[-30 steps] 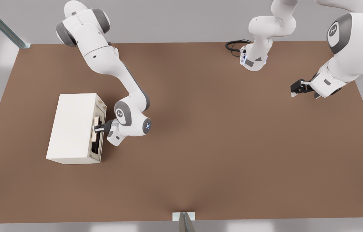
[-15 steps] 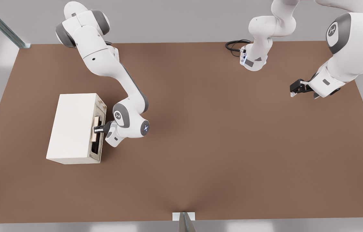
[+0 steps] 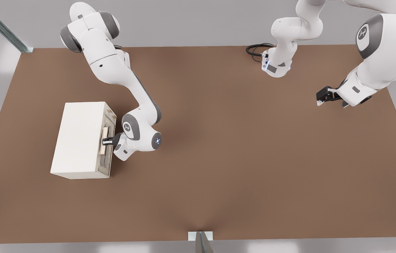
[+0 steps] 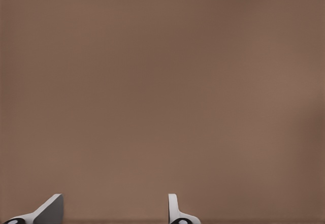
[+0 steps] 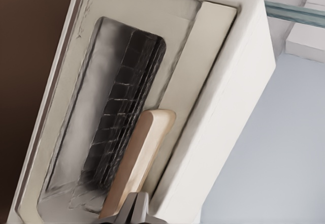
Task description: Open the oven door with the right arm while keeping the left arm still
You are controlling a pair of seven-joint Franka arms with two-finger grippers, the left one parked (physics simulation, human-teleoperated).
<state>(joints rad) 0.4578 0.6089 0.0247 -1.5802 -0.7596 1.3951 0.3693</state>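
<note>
Even, diffuse lighting; clean render with no glare.
Soft shadows fall on the brown surface (image 3: pixel 240 168) beside the oven (image 3: pixel 78 140), under the right arm (image 3: pixel 127 88) and its hand (image 3: pixel 106 141). The hand's wrist view shows the oven door (image 5: pixel 122 107) slightly soft.

Matt cream oven door (image 3: pixel 107 140), wood-like handle (image 3: pixel 103 141).

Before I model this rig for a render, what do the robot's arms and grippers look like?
The right arm and the left arm are alike: glossy white rounded links with grey joint bands. The right arm's joint cap glows pale blue; the left arm has a grey button disc with a white centre. The gripper, at the oven door's handle, is small and black. A black cable coils by the left arm's base.
</note>
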